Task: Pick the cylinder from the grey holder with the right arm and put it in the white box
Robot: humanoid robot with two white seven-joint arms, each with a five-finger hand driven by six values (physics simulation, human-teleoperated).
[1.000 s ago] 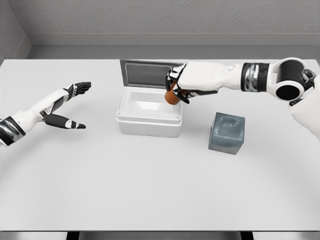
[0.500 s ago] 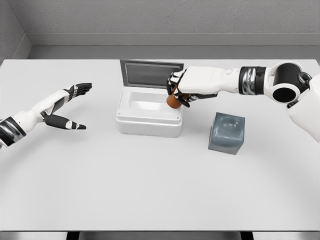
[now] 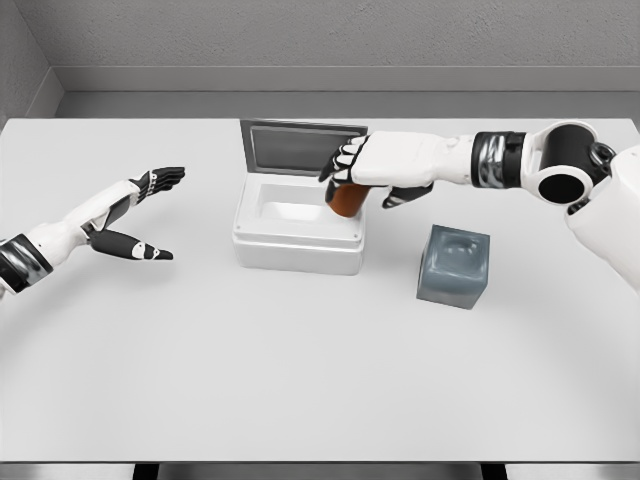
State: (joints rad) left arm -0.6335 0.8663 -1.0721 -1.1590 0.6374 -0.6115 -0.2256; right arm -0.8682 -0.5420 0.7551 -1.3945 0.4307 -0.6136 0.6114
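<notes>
Two robot hands show, and the right robot hand [image 3: 358, 172] matters: it hovers over the right side of the white box [image 3: 298, 236], fingers loosening around the orange-brown cylinder [image 3: 346, 199], which sits just under the palm, above the box's right inner edge. Whether the fingers grip it or have let go cannot be told.

My worry is placement. The cylinder hangs close to the right wall, not over the middle, so on release it could strike the rim, tip, and roll out toward the grey holder [image 3: 454, 266], which stands near on the right. A finger could also snag it on retreat.

The left robot hand [image 3: 140, 215] rests spread and empty, well apart at the left. The white tabletop [image 3: 300, 370] is flat and smooth; grey walls rise behind it.
</notes>
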